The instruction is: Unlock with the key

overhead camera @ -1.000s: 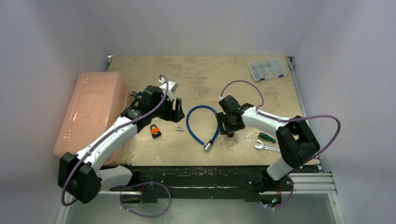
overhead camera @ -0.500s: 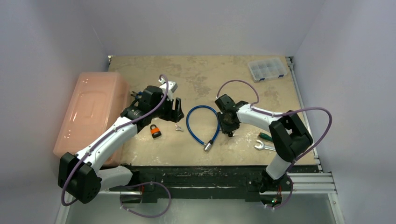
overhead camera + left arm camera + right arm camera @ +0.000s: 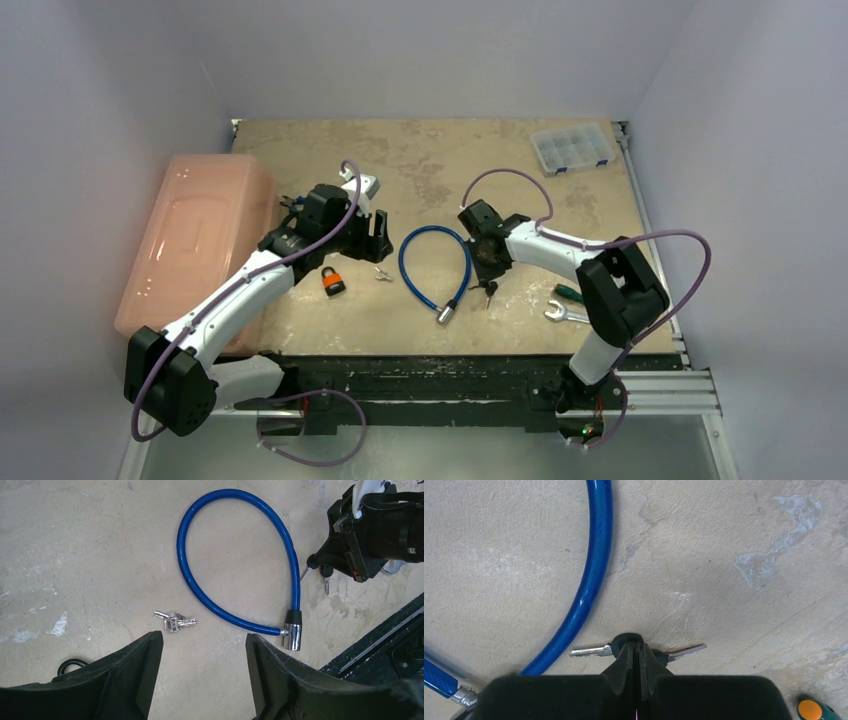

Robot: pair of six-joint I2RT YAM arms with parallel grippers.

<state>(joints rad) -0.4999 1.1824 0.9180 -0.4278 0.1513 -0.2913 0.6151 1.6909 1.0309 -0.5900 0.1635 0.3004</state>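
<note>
1. right hand is pinched shut low on the table, tips right on the black-headed keys, just beside the blue cable lock. it looks to have the bunch by the heads, though the tips hide the actual contact.
2. left hand hangs wide open above the silver keys, near the orange padlock, holding nothing.
3. the step in hand, i'd say, is securing the key: lift slow and straight, and check both blades rise with it.
4. if it dangles loose, set down and re-pinch one flat head, blade pointing out, before heading for the lock barrel.
</note>
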